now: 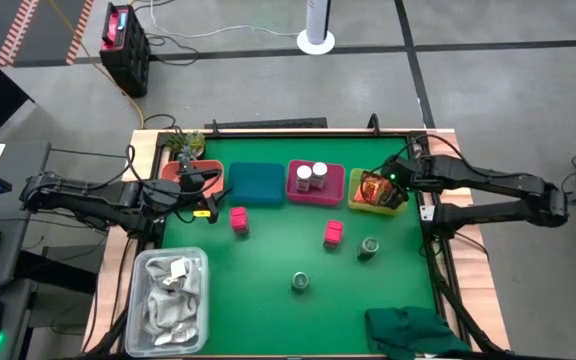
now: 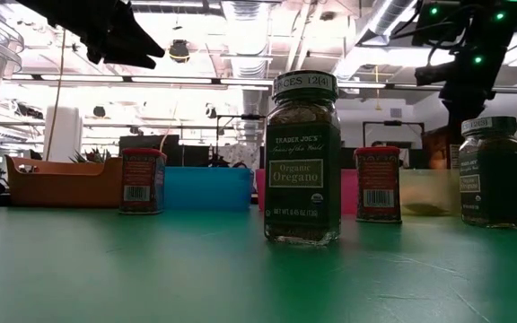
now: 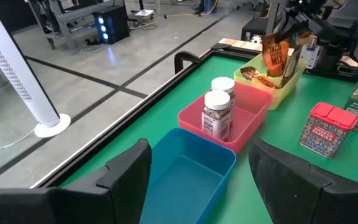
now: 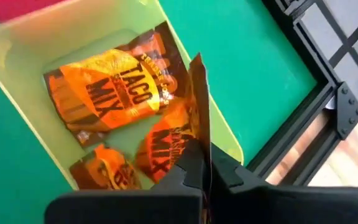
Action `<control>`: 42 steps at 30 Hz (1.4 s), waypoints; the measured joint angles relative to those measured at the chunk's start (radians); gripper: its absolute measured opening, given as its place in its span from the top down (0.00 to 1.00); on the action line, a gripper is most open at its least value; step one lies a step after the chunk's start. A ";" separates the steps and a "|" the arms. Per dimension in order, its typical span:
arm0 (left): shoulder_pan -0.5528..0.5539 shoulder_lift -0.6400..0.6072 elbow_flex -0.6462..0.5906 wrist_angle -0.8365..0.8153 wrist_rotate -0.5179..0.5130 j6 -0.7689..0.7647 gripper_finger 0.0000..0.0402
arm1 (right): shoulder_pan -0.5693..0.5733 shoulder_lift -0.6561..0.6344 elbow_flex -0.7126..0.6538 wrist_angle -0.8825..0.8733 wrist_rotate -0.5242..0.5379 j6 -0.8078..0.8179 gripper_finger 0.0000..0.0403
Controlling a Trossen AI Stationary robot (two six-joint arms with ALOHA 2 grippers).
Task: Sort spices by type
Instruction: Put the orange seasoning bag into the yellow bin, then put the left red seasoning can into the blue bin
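Green table mat (image 1: 268,260), mid area sparsely occupied.
Right gripper (image 4: 202,163) clamps orange foil packet (image 4: 199,102) over yellow bin's (image 4: 17,37) edge; left gripper (image 3: 197,180) apart above blue bin (image 3: 185,177).

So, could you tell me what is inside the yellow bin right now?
Orange taco mix packets lie in the yellow bin; the right gripper holds another packet edge-on above them. The floor beneath them is only partly covered.

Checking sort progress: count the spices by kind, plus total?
Pink blocks: 2, loose on the mat
White-capped jars: 2, in the pink bin
Green jars: 2, loose on the mat
Taco packets: 4, three in the yellow bin, one in the right fingers
Total: 10
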 joint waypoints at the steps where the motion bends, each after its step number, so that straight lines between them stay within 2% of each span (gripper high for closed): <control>1: 0.000 0.000 0.000 0.000 0.000 0.000 0.36 | -0.006 -0.001 -0.003 0.006 -0.002 0.006 0.95; 14: 0.000 0.000 0.000 0.000 0.000 0.000 0.36 | -0.114 0.013 -0.005 0.012 -0.039 0.004 0.93; 23: 0.000 0.000 0.000 0.000 0.000 0.000 0.36 | -0.123 0.013 -0.005 0.012 -0.081 -0.022 0.73; 30: 0.000 0.000 0.000 0.000 0.000 0.000 0.36 | -0.123 0.013 0.000 -0.003 -0.080 -0.038 0.66; 36: 0.000 0.000 0.000 0.000 0.000 -0.008 0.36 | -0.123 0.013 0.087 -0.059 -0.004 -0.059 0.64; 42: 0.000 0.000 0.000 0.000 0.000 -0.008 0.36 | -0.109 0.013 0.214 -0.058 0.003 -0.109 0.62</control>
